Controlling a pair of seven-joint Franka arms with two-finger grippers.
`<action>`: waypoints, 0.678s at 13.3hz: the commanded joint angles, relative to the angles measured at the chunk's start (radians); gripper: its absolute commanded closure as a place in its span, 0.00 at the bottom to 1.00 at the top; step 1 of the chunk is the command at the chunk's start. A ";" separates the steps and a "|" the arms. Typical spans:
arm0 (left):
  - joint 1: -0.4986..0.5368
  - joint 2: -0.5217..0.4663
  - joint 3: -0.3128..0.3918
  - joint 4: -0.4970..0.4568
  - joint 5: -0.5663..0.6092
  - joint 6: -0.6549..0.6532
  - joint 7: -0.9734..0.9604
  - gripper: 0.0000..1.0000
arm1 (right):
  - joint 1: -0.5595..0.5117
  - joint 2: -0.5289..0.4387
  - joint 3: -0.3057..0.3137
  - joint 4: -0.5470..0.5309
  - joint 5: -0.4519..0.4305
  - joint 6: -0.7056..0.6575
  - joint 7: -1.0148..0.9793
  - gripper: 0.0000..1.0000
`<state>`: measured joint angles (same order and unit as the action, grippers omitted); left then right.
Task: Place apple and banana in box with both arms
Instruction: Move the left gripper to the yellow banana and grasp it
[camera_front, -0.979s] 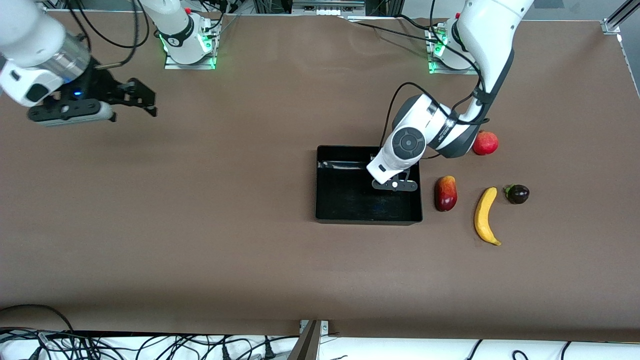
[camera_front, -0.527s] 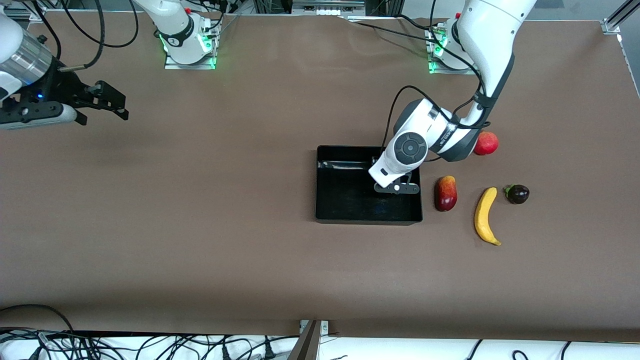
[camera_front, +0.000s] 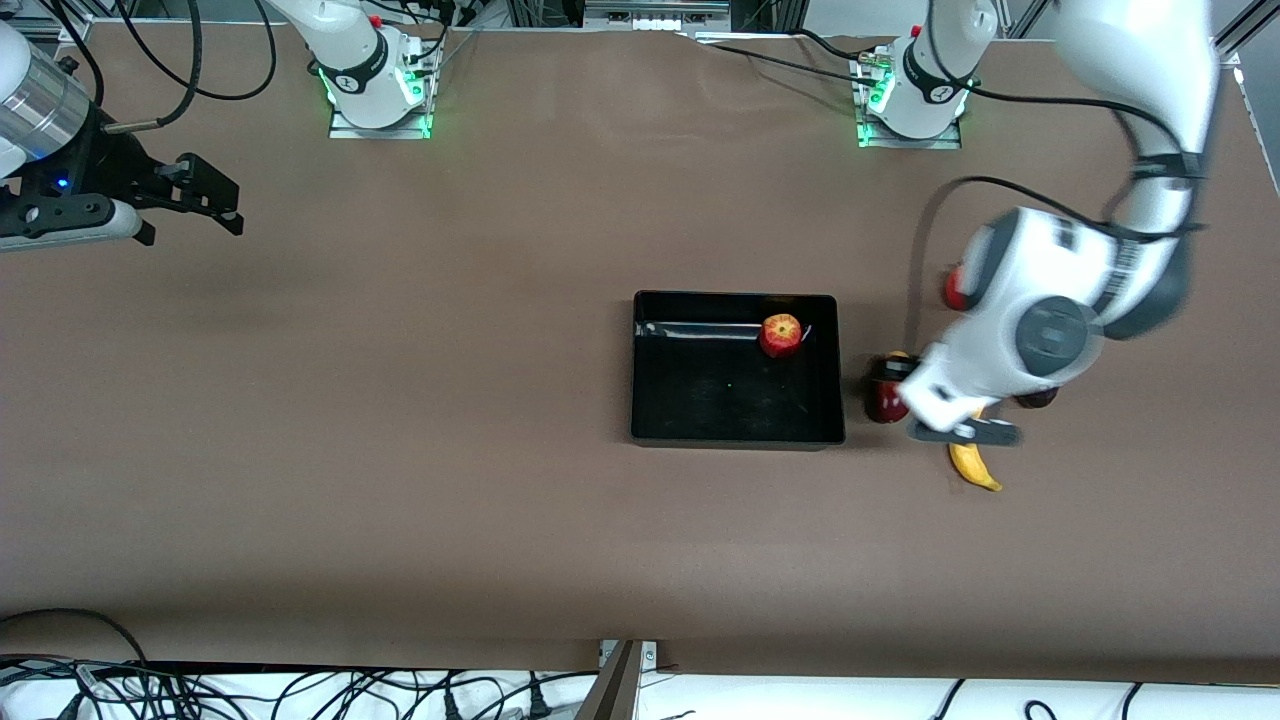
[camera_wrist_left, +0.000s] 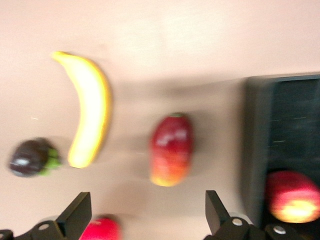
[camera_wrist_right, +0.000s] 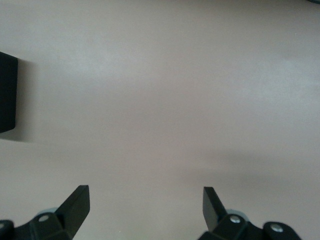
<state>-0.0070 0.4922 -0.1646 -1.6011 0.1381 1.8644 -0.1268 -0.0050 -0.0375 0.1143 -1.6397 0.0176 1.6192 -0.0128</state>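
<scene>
Apple (camera_front: 781, 335) sits in the box (camera_front: 737, 433), at its 1 o'clock corner. Left gripper (camera_wrist_left: 145, 220), jaws wide and empty, hovers high, still short of the banana (camera_front: 972, 464); risk: bumping the crowded mango-like fruit (camera_wrist_left: 171, 149). Right gripper (camera_wrist_right: 145, 212) waits, jaws wide.

Even, bright overhead light covers the brown worktop (camera_front: 400, 450) in the front view, with soft, faint shadows. The left arm (camera_front: 1040, 330) is smeared by motion blur. The left wrist view is blurred too, the banana (camera_wrist_left: 90, 107) soft-edged. The right wrist view looks pale and washed.
</scene>
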 joint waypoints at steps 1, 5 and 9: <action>0.053 0.107 -0.010 0.015 0.054 0.138 0.119 0.00 | -0.021 0.011 0.016 0.029 -0.019 -0.019 -0.004 0.00; 0.130 0.190 -0.012 -0.010 0.080 0.249 0.222 0.00 | -0.020 0.028 0.018 0.029 -0.038 -0.015 -0.001 0.00; 0.137 0.236 -0.010 -0.019 0.081 0.282 0.222 0.02 | -0.020 0.028 0.019 0.029 -0.038 -0.012 0.005 0.00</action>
<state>0.1211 0.7239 -0.1664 -1.6084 0.1942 2.1264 0.0849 -0.0110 -0.0156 0.1159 -1.6354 -0.0031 1.6194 -0.0127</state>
